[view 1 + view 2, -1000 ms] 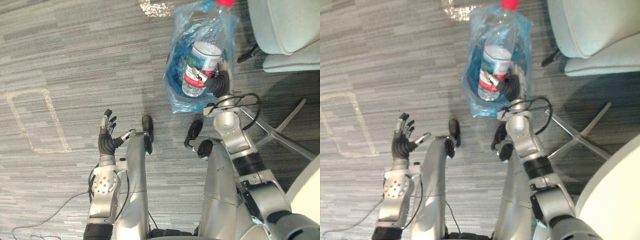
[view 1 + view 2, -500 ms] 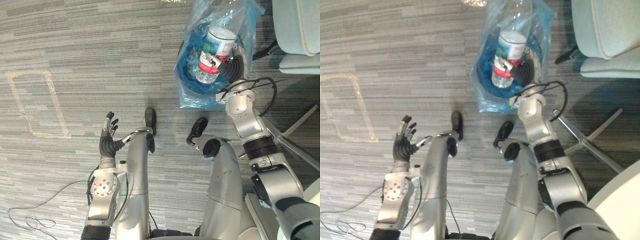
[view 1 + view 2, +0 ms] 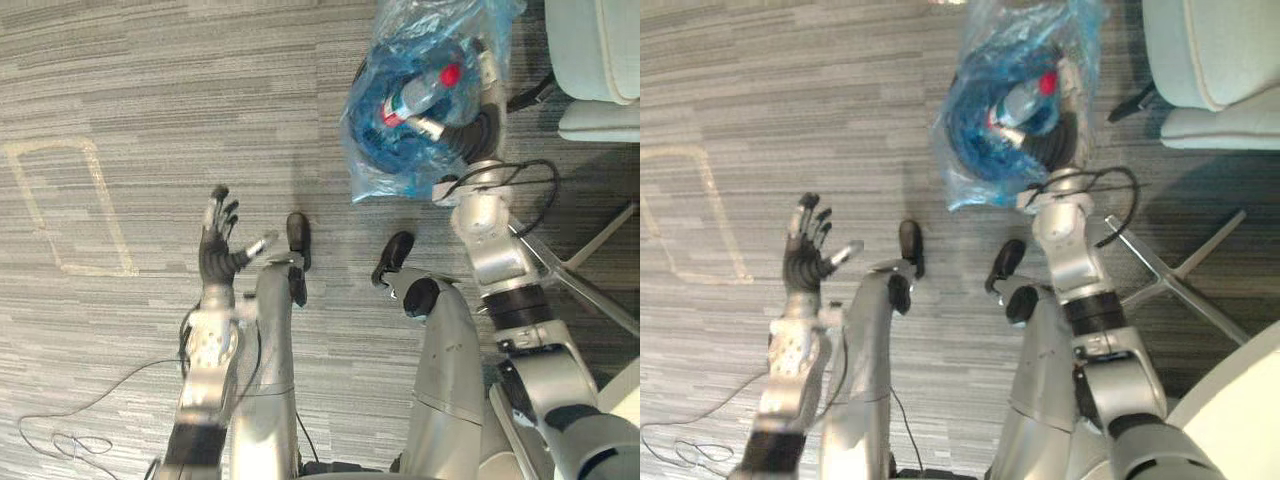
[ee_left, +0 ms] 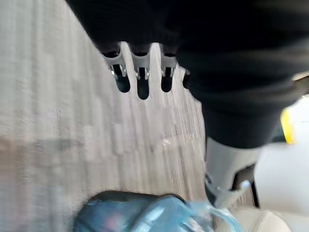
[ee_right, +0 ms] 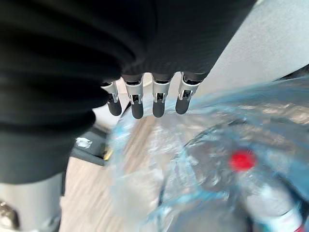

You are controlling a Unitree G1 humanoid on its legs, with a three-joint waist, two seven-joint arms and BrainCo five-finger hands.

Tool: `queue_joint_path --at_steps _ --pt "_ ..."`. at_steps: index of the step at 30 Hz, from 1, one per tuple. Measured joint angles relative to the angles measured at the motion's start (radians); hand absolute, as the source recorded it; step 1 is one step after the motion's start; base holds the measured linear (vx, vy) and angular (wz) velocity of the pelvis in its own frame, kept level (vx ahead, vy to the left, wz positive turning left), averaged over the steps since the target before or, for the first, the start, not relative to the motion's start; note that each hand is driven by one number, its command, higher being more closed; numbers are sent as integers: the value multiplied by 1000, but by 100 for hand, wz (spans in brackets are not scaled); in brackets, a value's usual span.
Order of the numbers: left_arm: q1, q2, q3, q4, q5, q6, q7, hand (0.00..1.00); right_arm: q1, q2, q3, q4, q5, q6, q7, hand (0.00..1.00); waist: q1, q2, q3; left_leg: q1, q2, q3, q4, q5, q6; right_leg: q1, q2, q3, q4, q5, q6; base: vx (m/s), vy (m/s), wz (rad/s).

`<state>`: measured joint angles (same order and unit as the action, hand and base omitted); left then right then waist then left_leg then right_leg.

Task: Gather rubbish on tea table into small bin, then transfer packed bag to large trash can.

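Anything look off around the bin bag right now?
Only mildly odd: the clear plastic bottle with a red cap lies tilted inside the crumpled blue plastic bag, not upright. The right hand is open at the bag's edge, and the left hand is open, well away from it. Nothing looks spilled.

We look down from the head's two eyes; wrist cameras sit close behind left hand [image 4: 141, 72] and right hand [image 5: 159, 94]; all share the blue bag [image 3: 385, 160].
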<state>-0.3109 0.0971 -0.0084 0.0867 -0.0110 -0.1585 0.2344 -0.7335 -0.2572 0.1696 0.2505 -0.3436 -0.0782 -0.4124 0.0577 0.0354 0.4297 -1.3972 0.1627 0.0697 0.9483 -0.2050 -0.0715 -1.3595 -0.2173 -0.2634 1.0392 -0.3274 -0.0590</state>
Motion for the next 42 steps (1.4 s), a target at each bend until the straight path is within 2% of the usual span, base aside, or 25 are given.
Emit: queue_joint_path --at_steps 2,5,11,23,33,34,42 --pt "-3 -25 24 138 33 2 8 0 38 21 15 1 -53 10 3 0 -6 -1 -17 2 20 3 -4 0 0 1 23 0 -20 14 -10 -47 25 -31" --pt "20 -38 40 218 35 12 24 0 60 10 26 3 -113 22 3 0 -8 -1 -19 12 33 1 -11 3 -5 11 33 -9 -30 19 -14 -36 19 -16" --pt "27 -35 40 292 35 7 44 0 96 19 33 38 -202 22 4 0 -5 -9 -41 48 42 2 -62 27 -16 44 50 -18 -74 31 -22 -17 7 -2" --pt "-35 -32 40 432 25 2 70 0 55 27 72 270 -267 30 50 0 -1 -11 -41 54 49 0 -94 40 -20 54 59 -32 -101 36 -31 2 3 1" --pt "-106 -30 43 514 -27 -3 89 0 -96 117 81 480 -273 57 52 0 -4 -11 -41 38 51 -1 -110 46 -28 33 61 -38 -105 36 -30 8 -2 1" --pt "-113 -30 46 517 -34 -3 91 0 -122 124 81 500 -270 62 49 100 -4 -11 -41 23 50 -2 -111 49 -27 19 61 -38 -103 36 -30 11 -15 6" --pt "-145 -14 60 537 -102 -25 94 0 -239 139 77 562 -179 86 42 100 -1 -12 -41 -34 33 -27 -111 66 -40 -37 47 -50 -63 33 -25 22 -40 14"
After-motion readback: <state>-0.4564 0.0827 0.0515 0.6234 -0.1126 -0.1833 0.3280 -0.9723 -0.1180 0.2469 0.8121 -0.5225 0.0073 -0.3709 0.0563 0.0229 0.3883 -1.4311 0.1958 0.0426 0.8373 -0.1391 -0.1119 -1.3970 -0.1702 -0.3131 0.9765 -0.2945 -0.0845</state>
